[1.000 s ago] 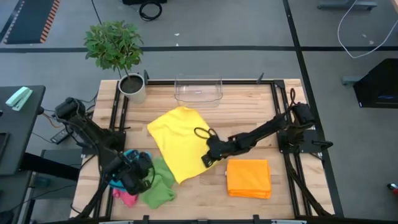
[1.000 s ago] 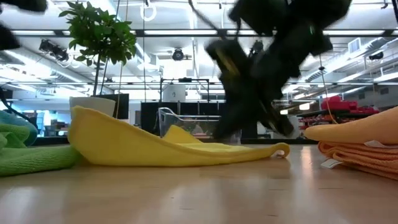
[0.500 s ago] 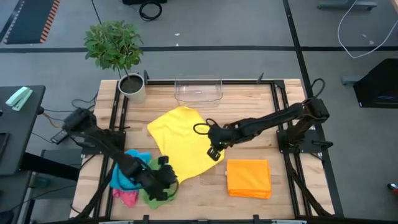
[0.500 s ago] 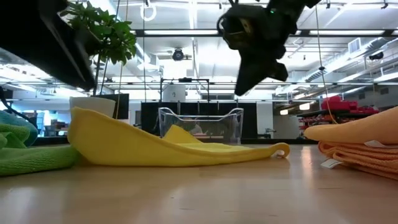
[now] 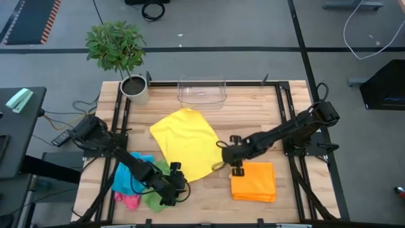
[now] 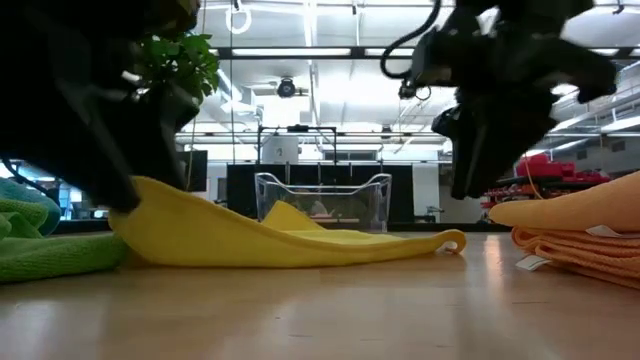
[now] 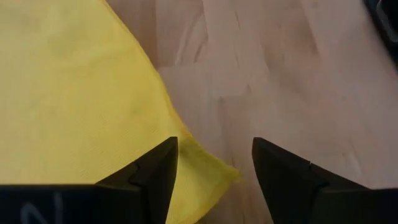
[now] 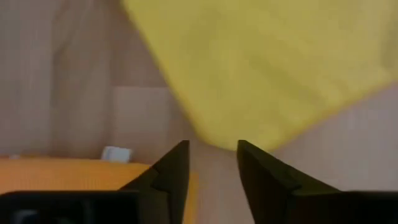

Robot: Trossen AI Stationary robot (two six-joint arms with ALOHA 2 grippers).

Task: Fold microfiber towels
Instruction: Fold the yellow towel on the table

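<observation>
Grippers stood at the near edge of the yellow towel (image 5: 185, 144), one at each lower corner, and both had their fingers spread with nothing between them. In the lower centre of the high view the left gripper (image 5: 179, 190) hovered just off the towel's lower left corner, beside the loose heap of green, blue and pink towels (image 5: 140, 185). Its wrist view showed the two dark fingers (image 7: 155, 173) apart, the yellow corner lying under and between them on bare wood. The right gripper (image 5: 235, 156), right of centre, sat just beside the towel's lower right corner and just above the folded orange stack (image 5: 253, 180); its fingers (image 8: 171, 171) were parted too, with yellow cloth ahead of them.

By my judgement, the step in hand was the approach to pick up the yellow towel's two near corners for the first fold. The next move would call for each gripper to settle onto its corner, pinch only that single layer, then lift and carry both corners together toward the clear bin (image 5: 202, 91) at the upper centre.

In the low view the left arm was a dark blur, so its contact with the cloth could not be judged there; the right gripper hung clear of the cloth. How many towels made up the heap was unclear, as was the count in the orange stack.
</observation>
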